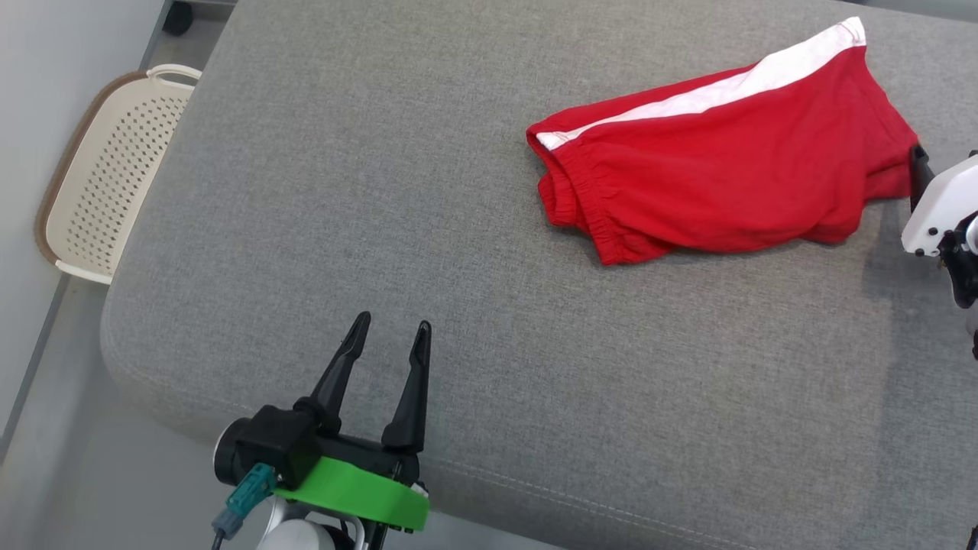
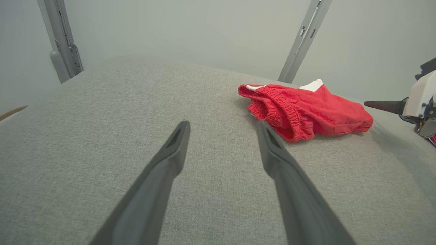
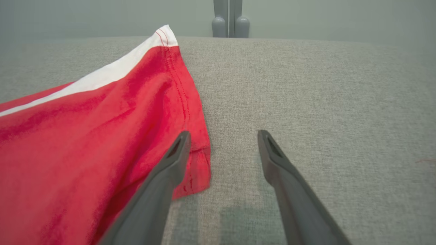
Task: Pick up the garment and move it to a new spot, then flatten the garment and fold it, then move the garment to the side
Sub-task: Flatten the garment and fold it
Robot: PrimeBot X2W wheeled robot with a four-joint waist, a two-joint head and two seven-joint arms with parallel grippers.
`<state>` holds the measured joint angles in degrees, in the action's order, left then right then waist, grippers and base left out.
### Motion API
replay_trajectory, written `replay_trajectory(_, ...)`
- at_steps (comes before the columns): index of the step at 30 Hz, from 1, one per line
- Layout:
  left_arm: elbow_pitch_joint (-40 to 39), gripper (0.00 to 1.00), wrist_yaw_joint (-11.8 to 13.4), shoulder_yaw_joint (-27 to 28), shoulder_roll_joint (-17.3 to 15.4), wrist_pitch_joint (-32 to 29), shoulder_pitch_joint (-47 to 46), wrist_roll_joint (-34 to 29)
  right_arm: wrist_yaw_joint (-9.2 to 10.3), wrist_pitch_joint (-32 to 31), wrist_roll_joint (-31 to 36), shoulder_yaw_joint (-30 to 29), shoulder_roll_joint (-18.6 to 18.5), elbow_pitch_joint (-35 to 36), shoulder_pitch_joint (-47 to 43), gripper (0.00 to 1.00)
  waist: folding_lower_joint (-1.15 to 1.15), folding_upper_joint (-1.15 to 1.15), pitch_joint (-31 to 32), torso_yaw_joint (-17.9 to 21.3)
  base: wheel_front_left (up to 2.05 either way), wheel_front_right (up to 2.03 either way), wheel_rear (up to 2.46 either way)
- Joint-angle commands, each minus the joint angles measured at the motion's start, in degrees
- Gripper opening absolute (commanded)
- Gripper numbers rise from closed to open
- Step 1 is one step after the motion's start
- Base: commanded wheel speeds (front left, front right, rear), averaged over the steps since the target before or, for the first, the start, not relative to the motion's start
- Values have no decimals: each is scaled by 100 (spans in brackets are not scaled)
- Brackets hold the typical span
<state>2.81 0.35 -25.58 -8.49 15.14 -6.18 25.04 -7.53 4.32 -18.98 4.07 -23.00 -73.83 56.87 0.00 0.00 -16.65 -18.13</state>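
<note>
Grippers: the left gripper [image 1: 393, 321] has its fingers spread with nothing between them. It sits at the lower left of the head view, over the near part of the pad. The right gripper [image 3: 223, 132] also has its fingers spread and clamps nothing. It is at the right edge of the head view.
Contact: in the right wrist view one finger [image 3: 170, 163] overlaps the garment's hem corner; whether it touches cannot be told.
Garment [image 1: 726, 176]: red shorts lying loosely bunched at the upper right of the head view, just beside the right gripper and well apart from the left one.
Garment make: soft woven cloth with a gathered elastic waistband on the left, a white side stripe along the far edge and a stitched hem on the right.
Pad [image 1: 458, 252]: grey coarse-weave upholstery, flat, with rounded corners and a stitched seam along the near edge.
Open room: bare pad runs across the centre and left of the head view, between the left gripper and the garment.
Edges: the pad's left edge drops to pale floor [image 1: 69, 428].
Surroundings: a cream perforated basket [image 1: 114, 176] stands on the floor at the upper left.
</note>
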Motion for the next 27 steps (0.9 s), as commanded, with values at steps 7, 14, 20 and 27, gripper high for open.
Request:
replay_trajectory(7, 145, 100, -135, 9, 137, -1, -146, -110, 9, -304, 348, -390, 137, -19, -5, 100, 0, 0, -190, -132, 0, 0, 0)
replay_trajectory(14, 243, 100, -216, 17, 209, -1, -197, -154, 9, -555, 557, -737, 234, -30, -139, 31, 0, 0, -216, -161, 0, 0, 0)
replay_trajectory(20, 348, 100, -247, 61, 243, 0, -210, -165, 12, -486, 807, -1006, 284, -31, -184, 0, 0, 0, -126, -104, 0, 0, 0)
replay_trajectory(27, 538, 100, -285, 2, 216, -18, -121, -141, 10, -227, 912, -1284, 522, -23, -456, 0, 0, 0, 248, 87, 0, 0, 0)
